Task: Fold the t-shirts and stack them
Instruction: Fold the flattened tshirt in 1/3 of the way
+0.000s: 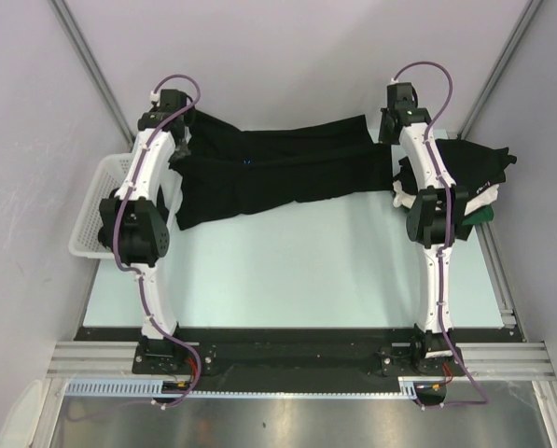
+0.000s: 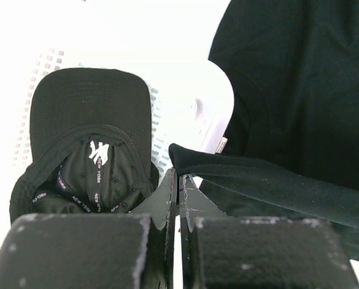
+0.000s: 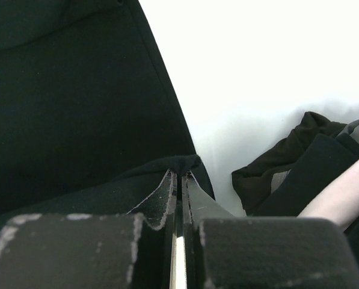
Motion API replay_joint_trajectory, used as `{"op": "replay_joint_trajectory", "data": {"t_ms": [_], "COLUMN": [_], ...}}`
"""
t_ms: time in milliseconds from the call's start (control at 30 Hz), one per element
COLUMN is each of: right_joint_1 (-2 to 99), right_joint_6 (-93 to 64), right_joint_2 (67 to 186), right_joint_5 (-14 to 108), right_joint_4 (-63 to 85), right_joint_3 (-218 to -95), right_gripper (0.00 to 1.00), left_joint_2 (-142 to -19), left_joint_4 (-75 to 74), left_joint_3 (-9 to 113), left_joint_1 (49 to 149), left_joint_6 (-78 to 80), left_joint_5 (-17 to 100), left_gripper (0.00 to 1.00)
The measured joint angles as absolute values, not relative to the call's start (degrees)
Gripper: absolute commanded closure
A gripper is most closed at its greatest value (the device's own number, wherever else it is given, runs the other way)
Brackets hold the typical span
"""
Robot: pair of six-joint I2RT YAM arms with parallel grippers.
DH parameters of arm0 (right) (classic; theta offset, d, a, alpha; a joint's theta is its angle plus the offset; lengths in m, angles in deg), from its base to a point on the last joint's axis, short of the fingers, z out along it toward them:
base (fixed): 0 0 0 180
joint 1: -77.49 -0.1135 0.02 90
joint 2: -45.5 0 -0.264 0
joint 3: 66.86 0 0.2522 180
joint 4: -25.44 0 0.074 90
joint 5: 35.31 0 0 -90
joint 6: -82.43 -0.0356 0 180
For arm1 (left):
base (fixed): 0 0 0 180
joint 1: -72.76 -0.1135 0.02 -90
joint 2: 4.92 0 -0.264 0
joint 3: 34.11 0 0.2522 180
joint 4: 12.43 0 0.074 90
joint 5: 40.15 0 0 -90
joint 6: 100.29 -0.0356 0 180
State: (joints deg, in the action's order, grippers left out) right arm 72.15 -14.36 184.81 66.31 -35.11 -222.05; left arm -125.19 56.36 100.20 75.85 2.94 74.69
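A black t-shirt (image 1: 278,168) hangs stretched across the far side of the table, with a small blue mark (image 1: 247,162) on its chest. My left gripper (image 1: 187,126) is shut on its left corner; in the left wrist view the fingertips (image 2: 178,174) pinch a hem of the black t-shirt (image 2: 275,180). My right gripper (image 1: 384,131) is shut on its right corner, and the right wrist view shows a fold of the black cloth (image 3: 77,120) caught at the closed right gripper (image 3: 182,171). More t-shirts (image 1: 474,173) lie piled at the right, black over white and green.
A white mesh basket (image 1: 96,210) stands on the table's left edge, beside my left arm. A black cap (image 2: 89,150) with a white logo lies in it. The pile of clothes (image 3: 299,174) sits just right of my right gripper. The pale table (image 1: 297,271) runs toward the arm bases.
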Motion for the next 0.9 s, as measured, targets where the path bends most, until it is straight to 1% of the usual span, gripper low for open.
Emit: {"op": "replay_joint_trajectory", "data": {"t_ms": [467, 900], "right_joint_1": [71.89, 72.83], "right_joint_6": [-13.92, -13.97], "right_joint_2": [185.9, 185.9], "right_joint_5": [67.14, 67.18], "right_joint_4": [-34.08, -33.82], "right_joint_3": [-222.03, -222.03], "right_gripper": [1.0, 1.0], "left_joint_2": [-125.37, -125.37], "left_joint_4": [56.38, 56.38], "left_joint_3": [100.64, 100.64], "left_joint_1": [75.72, 73.18], "left_joint_6": [2.72, 2.74], "left_joint_5": [74.73, 73.99], "left_gripper": [1.0, 1.0]}}
